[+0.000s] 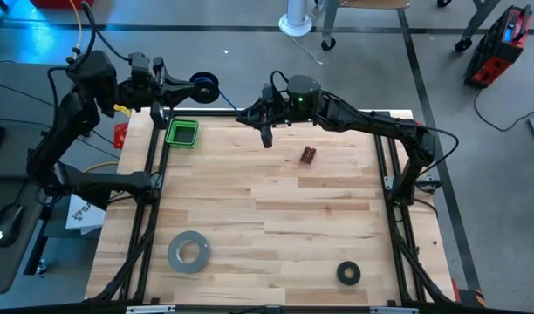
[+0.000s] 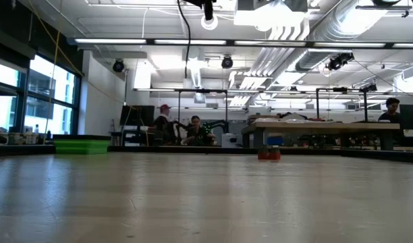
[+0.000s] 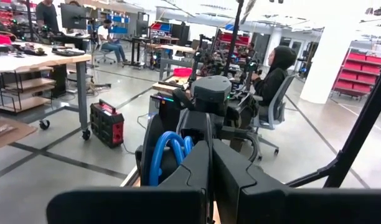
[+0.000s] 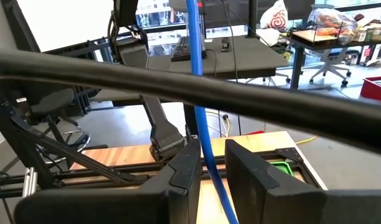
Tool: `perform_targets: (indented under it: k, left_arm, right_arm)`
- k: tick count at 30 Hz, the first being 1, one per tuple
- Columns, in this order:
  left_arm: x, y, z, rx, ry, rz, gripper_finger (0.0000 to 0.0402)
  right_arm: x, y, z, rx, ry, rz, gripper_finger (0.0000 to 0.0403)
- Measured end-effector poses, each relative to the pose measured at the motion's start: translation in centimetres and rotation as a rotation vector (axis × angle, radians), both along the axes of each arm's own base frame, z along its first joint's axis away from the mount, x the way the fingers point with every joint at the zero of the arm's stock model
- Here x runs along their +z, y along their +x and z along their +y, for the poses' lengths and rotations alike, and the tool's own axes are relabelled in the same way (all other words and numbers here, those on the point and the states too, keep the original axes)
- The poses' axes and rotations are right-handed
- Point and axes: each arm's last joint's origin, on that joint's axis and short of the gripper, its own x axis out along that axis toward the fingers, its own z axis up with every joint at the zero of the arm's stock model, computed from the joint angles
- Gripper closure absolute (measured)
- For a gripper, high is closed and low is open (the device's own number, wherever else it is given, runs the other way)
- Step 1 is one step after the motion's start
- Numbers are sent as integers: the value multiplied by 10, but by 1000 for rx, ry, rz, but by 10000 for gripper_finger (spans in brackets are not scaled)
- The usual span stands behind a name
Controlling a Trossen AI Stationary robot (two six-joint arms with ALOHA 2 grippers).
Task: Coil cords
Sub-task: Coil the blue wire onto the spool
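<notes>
Blue cord (image 4: 206, 134) loose in right pincer (image 4: 210, 163), left pincer (image 3: 209, 163) clamping spool (image 1: 204, 87), wood table (image 1: 276, 227), workshop behind.

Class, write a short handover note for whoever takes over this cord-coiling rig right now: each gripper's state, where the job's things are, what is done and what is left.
Left gripper: shut on the black spool, held past the table's far edge; some blue cord is already wound on it.
Right gripper: raised over the far edge, the blue cord running between its fingers.
Done: both ends in hand, winding begun.
Left: wind the remaining cord onto the spool, then set it down.
</notes>
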Motion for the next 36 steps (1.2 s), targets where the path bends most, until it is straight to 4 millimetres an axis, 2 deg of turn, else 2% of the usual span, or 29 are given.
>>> perform_targets:
  k: [12,26,29,33,36]
  left_arm:
    - [1,-7,-4,8,5,-9,401]
    - [-2,-5,-2,30,-2,20,401]
    - [-1,-5,-2,49,-2,19,401]
    - [-1,-5,-1,51,-2,19,401]
    - [-1,-4,-1,50,-15,13,401]
  right_arm:
    - [-1,0,0,10,-34,4,336]
    - [0,0,1,35,-45,-3,337]
    - [0,0,1,46,-46,-3,350]
    - [0,0,3,72,-44,-5,395]
    - [0,1,8,83,-44,-5,388]
